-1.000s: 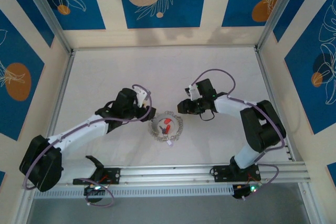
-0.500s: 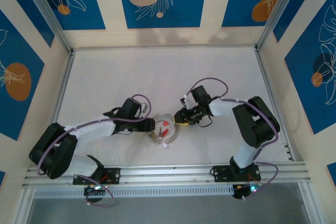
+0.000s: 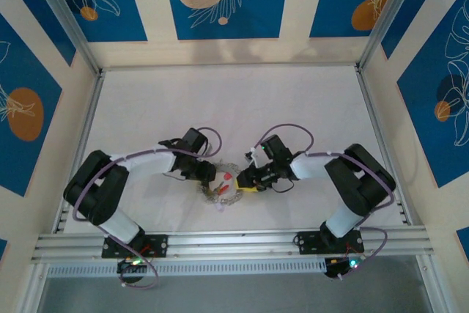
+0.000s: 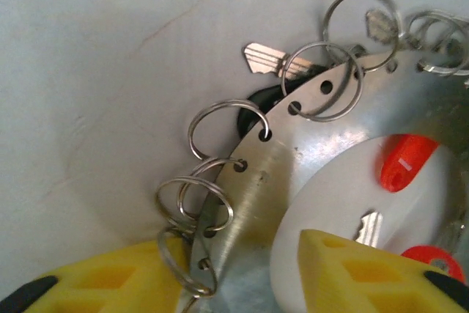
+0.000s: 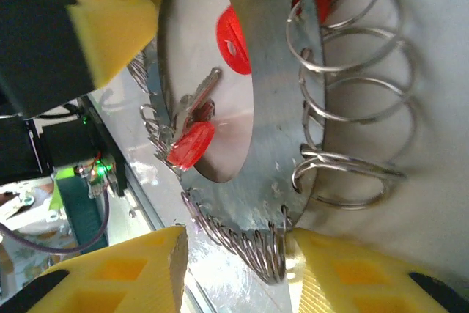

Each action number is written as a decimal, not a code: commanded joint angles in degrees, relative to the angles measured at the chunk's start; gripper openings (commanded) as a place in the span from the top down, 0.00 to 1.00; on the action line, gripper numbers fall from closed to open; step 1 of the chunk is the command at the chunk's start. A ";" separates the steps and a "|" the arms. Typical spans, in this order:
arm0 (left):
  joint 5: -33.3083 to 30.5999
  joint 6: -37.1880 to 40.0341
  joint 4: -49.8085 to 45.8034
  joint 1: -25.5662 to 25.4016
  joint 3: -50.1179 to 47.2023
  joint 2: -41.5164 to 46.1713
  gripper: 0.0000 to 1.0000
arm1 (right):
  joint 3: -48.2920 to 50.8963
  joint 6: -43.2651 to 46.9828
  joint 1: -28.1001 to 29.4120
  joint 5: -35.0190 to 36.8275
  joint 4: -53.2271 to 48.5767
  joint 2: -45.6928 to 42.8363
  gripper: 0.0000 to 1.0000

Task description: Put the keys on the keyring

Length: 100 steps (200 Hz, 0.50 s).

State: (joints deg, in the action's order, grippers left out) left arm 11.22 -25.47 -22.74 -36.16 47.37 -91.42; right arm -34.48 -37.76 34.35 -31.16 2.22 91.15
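steadying the keyring (image 3: 222, 193) from both sides seems to be the step in hand; how is it done well? (student)

judged from the views: each arm should take the flat metal band only, squarely, without trapping the small rings (image 4: 220, 119) that hang from its holes. one arm can then hold the band steady on the table (image 4: 95, 49) while the other frees a key. pinching a loose ring would probably let the band swing or slip. (tutor)

where do the tools stand? (student)

top view, lower centre: left gripper (image 3: 210, 179) meets the keyring's left edge, right gripper (image 3: 247, 182) its right edge. left wrist view, bottom: the yellow fingers (image 4: 110, 284) are apart, one outside the band and one inside the open middle, so the band runs up between them. a gap shows on each side, so there is no clamp. right wrist view, bottom: that gripper's fingers (image 5: 110, 273) are likewise apart, straddling the near rim and its bunched rings. (tutor)

and the keys (image 4: 407, 170)? (student)

inside the open middle, on the table: two red heads and a silver blade at the right of the left wrist view, just beside the inner finger. another key, dark-headed, lies under the band at upper centre; whether it is threaded on a ring cannot be told. in the right wrist view a red-headed key (image 5: 192, 143) sits mid-frame, above the fingers and apart from them. (tutor)
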 commanded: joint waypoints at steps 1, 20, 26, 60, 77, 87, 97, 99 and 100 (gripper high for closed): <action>-3.74 6.99 3.69 0.11 3.96 -2.90 0.57 | 1.24 -0.36 -3.02 5.75 -0.56 -7.10 0.60; -4.50 8.26 3.15 0.37 4.56 -2.72 0.57 | -1.34 1.52 -6.73 8.17 -5.77 -9.74 0.62; -4.21 8.49 3.05 0.52 4.69 -2.40 0.57 | -2.39 1.51 -7.57 8.44 -6.77 -9.72 0.62; -5.13 10.40 2.08 1.20 4.60 1.29 0.56 | -7.72 -3.67 -10.06 9.05 -8.65 -4.77 0.73; -5.34 10.81 2.11 1.70 4.06 3.75 0.55 | -9.68 -7.38 -10.09 7.50 -7.58 -1.14 0.75; -5.18 11.49 2.24 1.77 3.61 5.27 0.55 | -9.79 -9.99 -10.00 6.69 -5.48 0.69 0.78; -4.99 12.10 2.59 1.80 2.90 6.80 0.55 | -9.91 -11.84 -10.09 5.68 -4.25 2.58 0.79; -4.98 12.11 2.76 1.80 2.68 7.11 0.55 | -9.97 -12.04 -10.13 5.52 -4.13 2.92 0.80; -4.98 12.20 2.78 1.84 2.61 7.30 0.55 | -10.03 -12.15 -10.16 5.37 -4.05 3.08 0.80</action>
State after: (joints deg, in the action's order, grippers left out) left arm 7.14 -16.03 -21.61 -34.98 50.74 -88.64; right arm -43.46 -43.27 24.36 -22.94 -2.37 89.86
